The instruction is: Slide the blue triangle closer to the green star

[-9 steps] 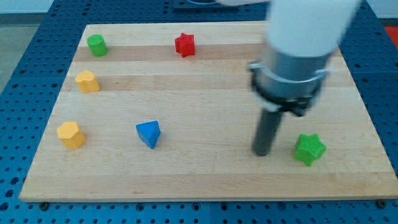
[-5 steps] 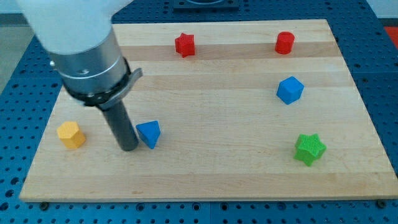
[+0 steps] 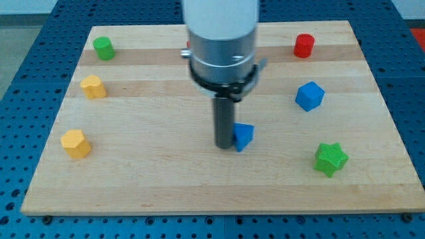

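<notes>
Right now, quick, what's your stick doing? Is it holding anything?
My tip: no gripper, so it holds nothing; it sits against the blue triangle on the view's left side, with the green star off to the right.

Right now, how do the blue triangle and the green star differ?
The blue triangle is blue and wedge-shaped; the green star is green with points. The triangle sits near the board's middle, the star toward the view's bottom right. My tip sits against the triangle's left side; the star stands alone, untouched. Both are small blocks resting on the wooden board.
</notes>
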Motion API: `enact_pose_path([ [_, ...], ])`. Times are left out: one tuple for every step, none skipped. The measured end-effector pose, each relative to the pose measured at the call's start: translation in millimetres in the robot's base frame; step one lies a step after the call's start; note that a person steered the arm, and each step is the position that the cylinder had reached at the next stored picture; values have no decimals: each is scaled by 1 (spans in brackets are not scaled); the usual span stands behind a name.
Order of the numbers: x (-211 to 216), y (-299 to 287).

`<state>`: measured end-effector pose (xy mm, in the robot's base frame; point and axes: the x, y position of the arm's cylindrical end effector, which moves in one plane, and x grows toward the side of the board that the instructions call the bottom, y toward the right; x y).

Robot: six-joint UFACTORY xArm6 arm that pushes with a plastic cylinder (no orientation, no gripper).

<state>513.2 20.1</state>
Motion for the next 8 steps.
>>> enact_pose_path([
  [0,41],
  [-2,73],
  [-18,89],
  [-27,76],
  [-43,74],
  [-47,83],
  [-47,100],
  [-47,112],
])
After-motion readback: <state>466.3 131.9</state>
